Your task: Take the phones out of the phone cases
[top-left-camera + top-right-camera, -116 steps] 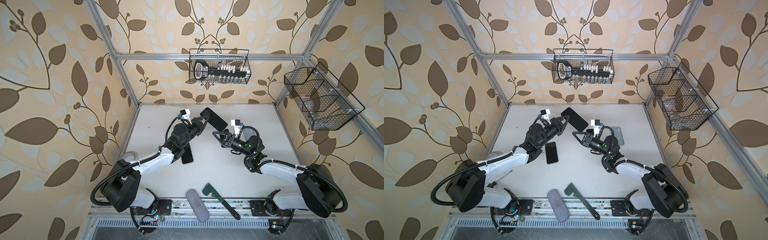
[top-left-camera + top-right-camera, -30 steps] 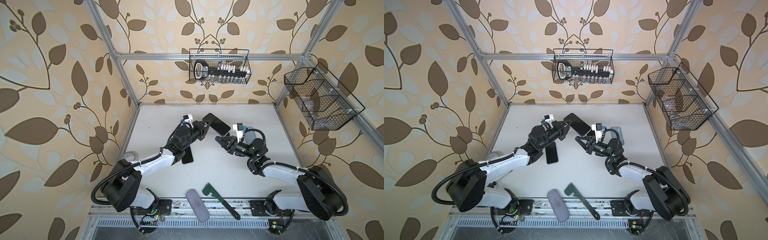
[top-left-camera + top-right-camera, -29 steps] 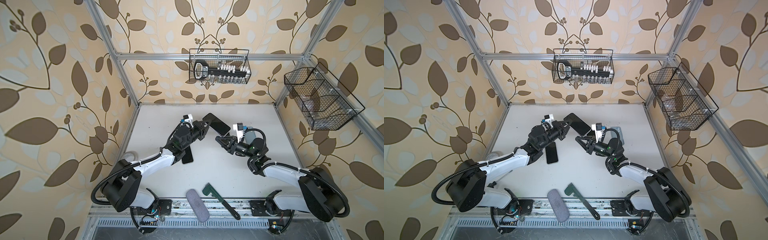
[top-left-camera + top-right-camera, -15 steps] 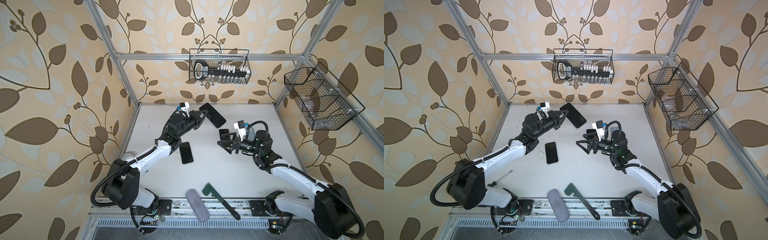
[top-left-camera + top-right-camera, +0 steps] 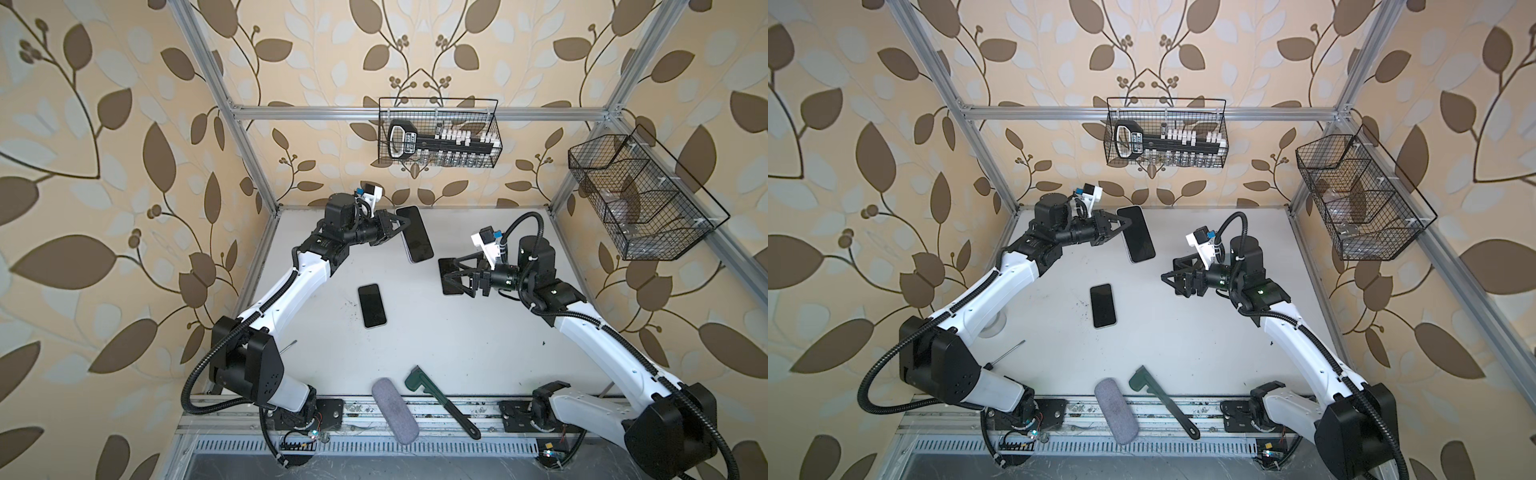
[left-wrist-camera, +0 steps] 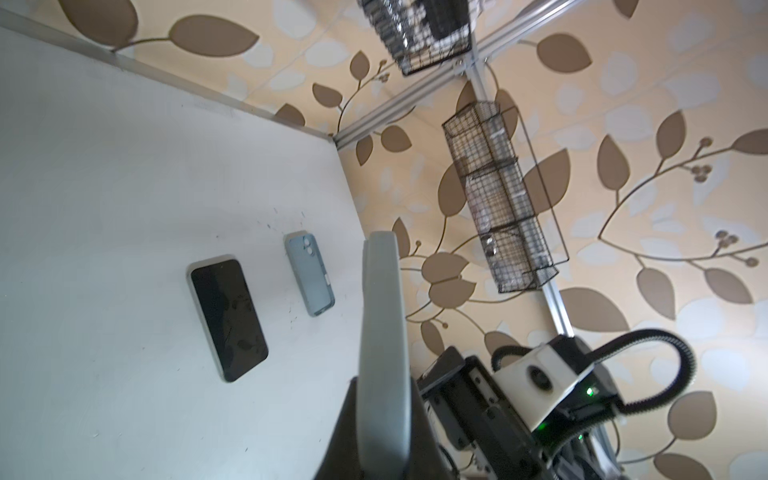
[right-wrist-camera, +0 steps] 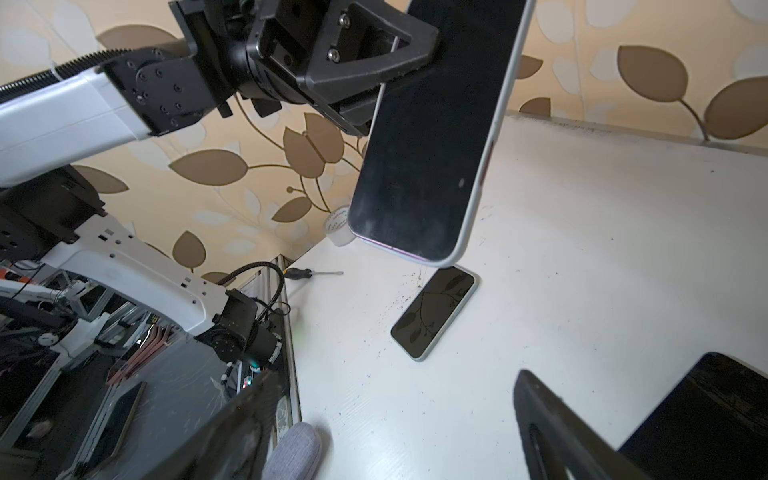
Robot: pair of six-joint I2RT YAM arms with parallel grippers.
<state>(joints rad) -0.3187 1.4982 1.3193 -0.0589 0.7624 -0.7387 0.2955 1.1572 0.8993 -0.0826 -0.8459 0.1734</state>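
The phone is hanging above the far middle of the table, tilted with its screen up. A pale grey phone case is wrapping its back and rim. The left claw is clamping tight on the phone's left long edge close to the far end, so the near end and the whole right edge are jutting free in the air. Well apart to the right, the right claw is hovering with its jaws spread wide and nothing between them. A second phone is lying flat on the table on the near side of the held one. The left wrist view is showing a loose blue-grey case lying flat to the right of that second phone. Bare tabletop is stretching between the two arms toward the near edge, where a grey pouch and a green tool are resting.
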